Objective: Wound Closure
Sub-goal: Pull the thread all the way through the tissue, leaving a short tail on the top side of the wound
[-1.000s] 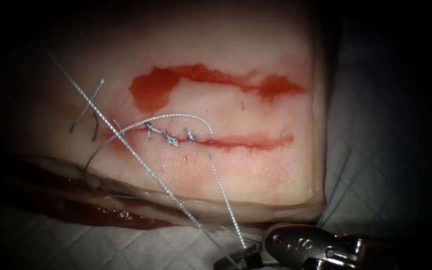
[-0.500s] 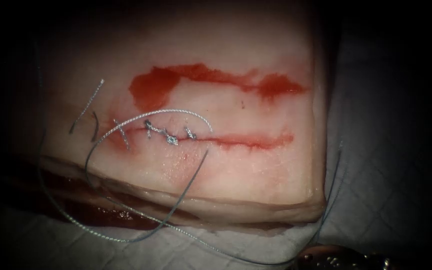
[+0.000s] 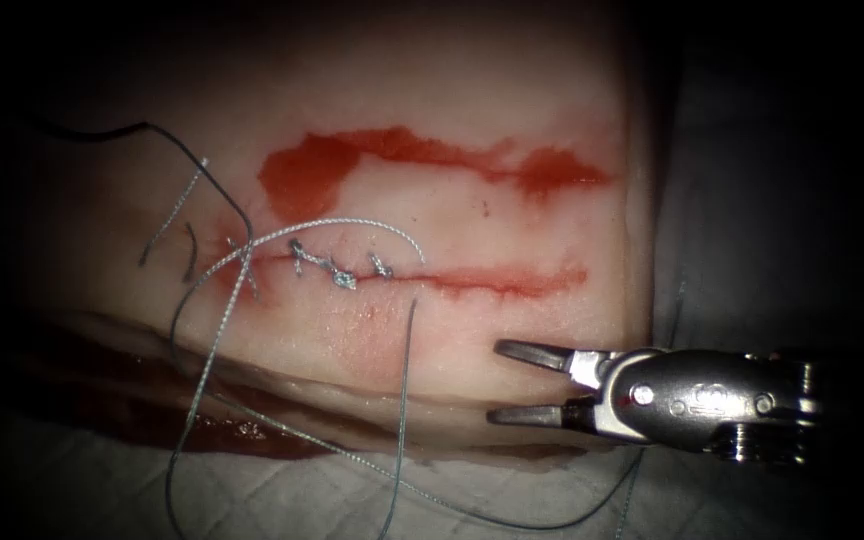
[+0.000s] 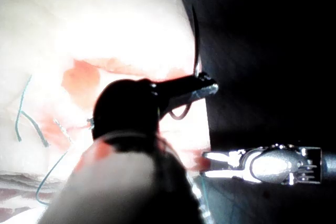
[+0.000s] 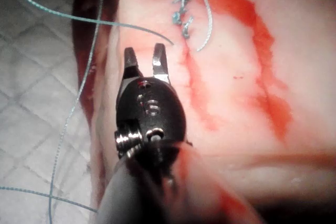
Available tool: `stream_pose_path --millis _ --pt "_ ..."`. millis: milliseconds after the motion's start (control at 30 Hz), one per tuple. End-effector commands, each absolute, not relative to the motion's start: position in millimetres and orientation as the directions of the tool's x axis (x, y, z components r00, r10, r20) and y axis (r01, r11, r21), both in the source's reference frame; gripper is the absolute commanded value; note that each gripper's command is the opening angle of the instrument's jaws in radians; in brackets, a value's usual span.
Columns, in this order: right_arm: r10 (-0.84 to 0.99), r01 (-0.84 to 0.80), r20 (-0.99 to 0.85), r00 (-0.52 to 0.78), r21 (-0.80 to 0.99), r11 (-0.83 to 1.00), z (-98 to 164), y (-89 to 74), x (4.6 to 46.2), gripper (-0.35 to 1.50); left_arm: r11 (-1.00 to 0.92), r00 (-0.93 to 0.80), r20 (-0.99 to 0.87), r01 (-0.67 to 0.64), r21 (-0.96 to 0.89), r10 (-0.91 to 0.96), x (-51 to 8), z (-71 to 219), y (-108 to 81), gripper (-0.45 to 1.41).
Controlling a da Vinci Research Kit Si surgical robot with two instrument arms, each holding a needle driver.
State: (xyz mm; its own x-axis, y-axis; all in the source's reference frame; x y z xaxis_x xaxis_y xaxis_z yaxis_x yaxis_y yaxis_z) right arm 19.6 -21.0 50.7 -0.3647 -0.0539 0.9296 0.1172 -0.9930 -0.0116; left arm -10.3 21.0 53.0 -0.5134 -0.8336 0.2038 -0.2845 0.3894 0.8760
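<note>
The tissue (image 3: 512, 100) carries a horizontal cut (image 3: 497, 281), with several stitches (image 3: 338, 273) along its left part. Thread (image 3: 352, 224) arcs over the stitches, and another strand (image 3: 404, 400) hangs over the front edge onto the cloth. My right tool (image 3: 500, 382) hovers at the tissue's front edge, right of the stitches, open and holding nothing; it is also in its wrist view (image 5: 146, 59). My left tool (image 4: 207, 86) is shut on a dark curved piece that looks like the needle (image 4: 195, 35), held off the tissue. Where along its curve I cannot tell.
Red fluid (image 3: 312, 175) pools in a band behind the cut. Two short cut ends of thread (image 3: 174, 212) lie at the left. Grey quilted cloth (image 3: 742, 200) surrounds the tissue, with loose thread loops (image 3: 542, 522) lying on it in front.
My right tool dropped almost out of sight at the bottom, then came up to the tissue's front edge with its jaws open. The taut thread went slack, and a dark strand now runs to the upper left.
</note>
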Motion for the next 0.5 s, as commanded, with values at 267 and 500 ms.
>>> stream_pose_path --millis 267,500 --pt "0.226 0.071 0.860 -0.458 0.288 -0.955 53.1 -18.2 22.2 0.02 0.382 -0.508 0.197 -0.291 0.877 -0.838 -10.7 53.2 21.3 -0.45" --pt "0.257 0.013 0.830 -0.495 0.302 -0.953 55.0 -18.0 22.7 0.14 0.380 -0.505 0.195 -0.294 0.877 -0.841 -10.8 53.2 21.2 -0.45"
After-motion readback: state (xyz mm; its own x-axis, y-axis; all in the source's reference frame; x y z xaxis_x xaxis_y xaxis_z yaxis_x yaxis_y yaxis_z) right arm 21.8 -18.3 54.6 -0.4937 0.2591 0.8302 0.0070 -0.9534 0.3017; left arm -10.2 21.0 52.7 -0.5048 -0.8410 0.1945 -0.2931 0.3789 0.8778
